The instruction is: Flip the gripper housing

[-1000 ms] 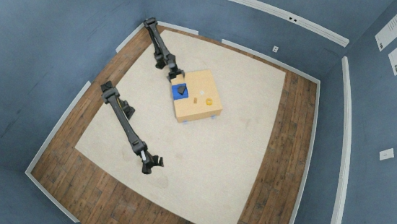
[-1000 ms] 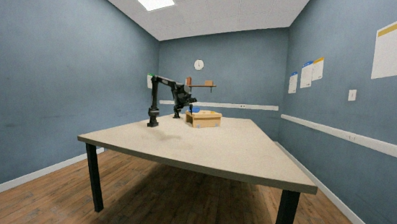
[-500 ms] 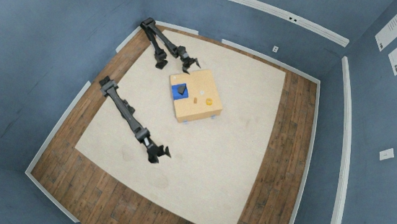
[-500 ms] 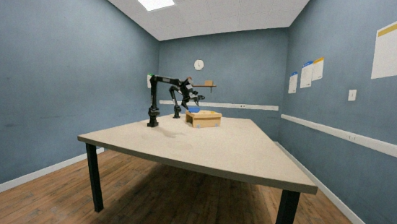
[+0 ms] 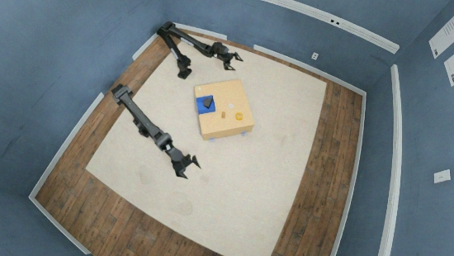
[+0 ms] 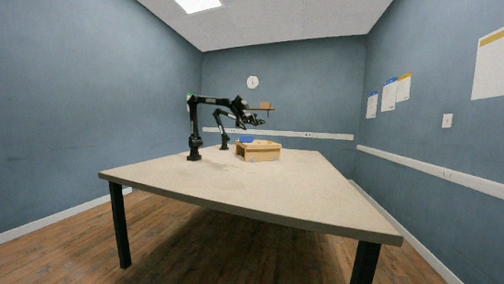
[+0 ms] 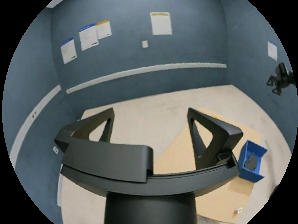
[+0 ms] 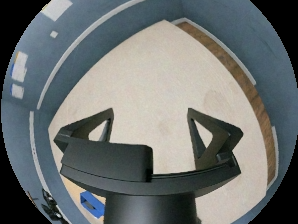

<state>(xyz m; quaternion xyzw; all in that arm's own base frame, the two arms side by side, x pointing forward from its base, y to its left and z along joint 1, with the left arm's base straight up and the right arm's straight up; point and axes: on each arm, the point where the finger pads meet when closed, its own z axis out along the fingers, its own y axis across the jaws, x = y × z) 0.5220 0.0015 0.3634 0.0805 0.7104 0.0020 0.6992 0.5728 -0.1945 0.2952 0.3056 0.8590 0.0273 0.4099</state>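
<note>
On the raised bench (image 5: 227, 92) (image 6: 263, 154) (image 7: 225, 205) (image 8: 70, 187), the dark gripper housing (image 5: 208, 101) (image 7: 251, 161) sits in its blue tray (image 5: 200, 110) (image 6: 246, 139) (image 7: 257, 146) (image 8: 84, 199); left tool (image 5: 238, 64) (image 6: 245, 127) (image 7: 151, 109) (image 8: 46, 192) and right tool (image 5: 194, 167) (image 6: 264, 122) (image 7: 269, 88) (image 8: 150, 111) hang open, apart from it.
</note>
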